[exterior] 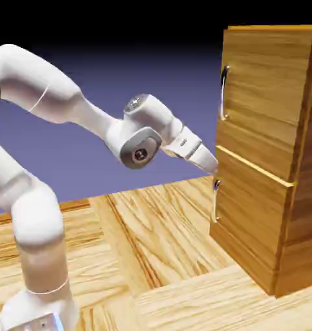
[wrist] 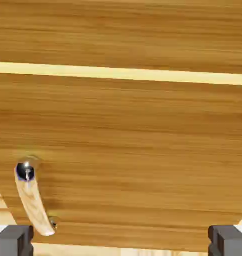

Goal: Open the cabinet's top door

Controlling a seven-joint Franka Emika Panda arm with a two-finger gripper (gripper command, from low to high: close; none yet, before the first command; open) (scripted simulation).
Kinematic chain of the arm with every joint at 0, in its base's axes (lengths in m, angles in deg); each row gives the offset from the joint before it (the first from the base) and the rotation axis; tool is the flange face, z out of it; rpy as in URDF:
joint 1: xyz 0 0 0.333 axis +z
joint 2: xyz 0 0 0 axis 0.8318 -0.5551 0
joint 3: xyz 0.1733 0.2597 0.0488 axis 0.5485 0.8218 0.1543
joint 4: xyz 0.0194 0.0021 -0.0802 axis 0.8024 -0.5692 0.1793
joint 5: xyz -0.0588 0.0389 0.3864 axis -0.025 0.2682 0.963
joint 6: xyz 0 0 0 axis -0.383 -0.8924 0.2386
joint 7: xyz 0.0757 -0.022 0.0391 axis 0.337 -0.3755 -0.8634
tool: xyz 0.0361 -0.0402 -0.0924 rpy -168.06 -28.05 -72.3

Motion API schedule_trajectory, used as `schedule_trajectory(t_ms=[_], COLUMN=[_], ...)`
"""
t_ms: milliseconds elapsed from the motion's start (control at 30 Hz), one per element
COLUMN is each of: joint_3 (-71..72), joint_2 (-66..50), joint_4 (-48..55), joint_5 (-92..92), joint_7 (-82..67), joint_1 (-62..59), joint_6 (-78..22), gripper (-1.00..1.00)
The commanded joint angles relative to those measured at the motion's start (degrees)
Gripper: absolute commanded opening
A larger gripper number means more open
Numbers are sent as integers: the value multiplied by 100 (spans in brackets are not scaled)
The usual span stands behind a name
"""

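Exterior: two doors, two handles | gripper wide open, seemingly empty

1. Wood-grain tabletop is carrying everything; pale yellow-tan, glossy, laid in large blocks with grain running in differing directions.
2. Its far edge is showing behind the robot and the cabinet, rising toward the right; a darker brown strip is running along it at far left.
3. Robot base, white, is standing at near left; its bottom is getting cropped by the frame.
4. Cabinet, orange-brown, is standing upright at right, well apart from the base, one bottom corner pointing near.
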Motion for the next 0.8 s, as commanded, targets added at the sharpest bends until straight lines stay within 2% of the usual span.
schedule_trajectory(t_ms=[0,767], joint_3=[117,2799], joint_2=[129,3085], joint_4=[45,1078], joint_5=[250,5982], joint_7=[-86,-2050], joint_1=[-151,-3618], joint_6=[-68,-1640], gripper=[0,0])
